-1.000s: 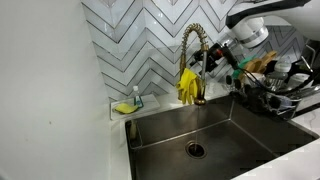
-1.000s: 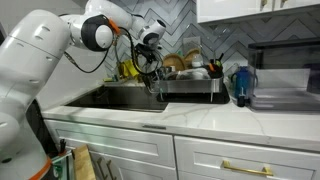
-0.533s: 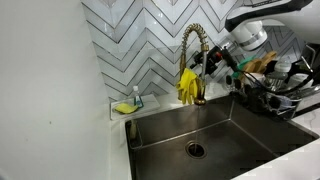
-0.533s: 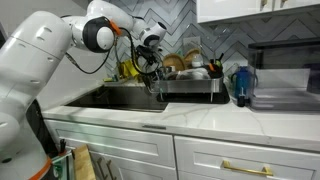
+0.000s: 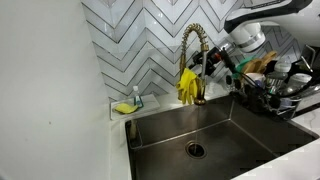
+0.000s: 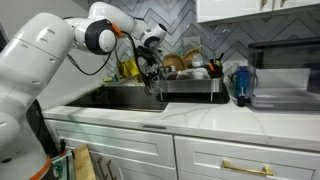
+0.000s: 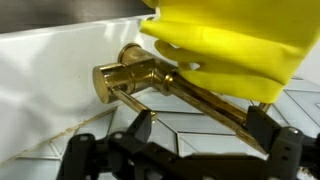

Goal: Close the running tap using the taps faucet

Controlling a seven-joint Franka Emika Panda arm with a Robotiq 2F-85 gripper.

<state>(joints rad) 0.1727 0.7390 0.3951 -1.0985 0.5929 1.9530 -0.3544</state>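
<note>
The brass-gold faucet arches over the sink, with yellow gloves hanging on its stem. My gripper is beside the stem at mid-height, just right of the gloves. In the wrist view, the brass valve body and slim brass stem run diagonally under the gloves. My gripper is open, with one dark finger on each side of the stem. The left fingertip is at the thin brass lever. I cannot make out a stream of water.
The steel sink basin lies below. A full dish rack stands right of the faucet and also shows in an exterior view. A soap dish sits on the ledge. A blue bottle stands on the counter.
My gripper has edged slightly closer to the faucet stem. Nothing else has visibly moved.
</note>
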